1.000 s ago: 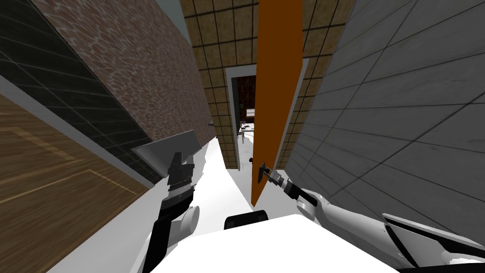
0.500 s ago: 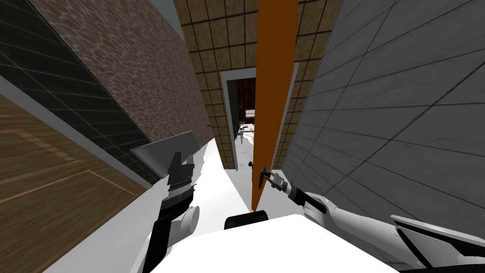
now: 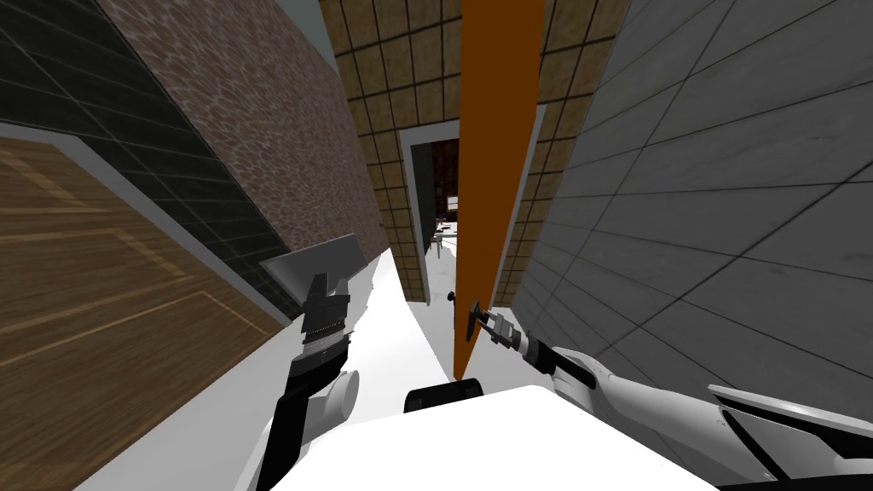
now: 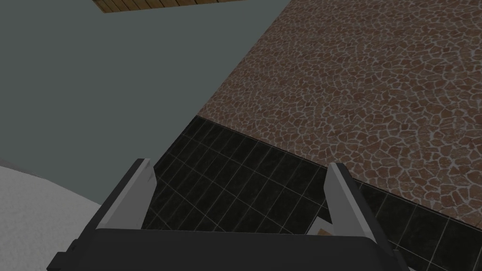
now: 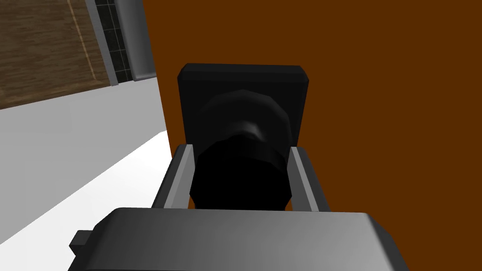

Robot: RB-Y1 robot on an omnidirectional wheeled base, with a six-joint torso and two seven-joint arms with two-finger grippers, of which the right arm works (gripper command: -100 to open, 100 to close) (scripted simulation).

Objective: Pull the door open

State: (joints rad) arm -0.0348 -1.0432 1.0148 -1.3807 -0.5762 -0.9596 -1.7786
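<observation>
A grey tiled wall (image 3: 725, 170) runs along the right of the orange door (image 3: 499, 153). A brown stone-patterned wall (image 3: 256, 111) with a dark tiled base runs along the door's left, and a wooden panel (image 3: 85, 281) lies farther left still. The door stands ajar, swung out of its grey frame (image 3: 412, 213) and seen nearly edge-on, with white floor (image 3: 401, 315) to its left. The right arm reaches in from the door's right side. The right gripper (image 5: 240, 151) is clenched on the black knob (image 5: 245, 127), one finger pressed to each side of it. The knob sits on a dark square plate (image 5: 197, 84) on the door's face, close to its free edge. The left gripper (image 4: 240, 165) is held up well to the door's left, near the stone-patterned wall, its fingers spread apart and holding nothing.
</observation>
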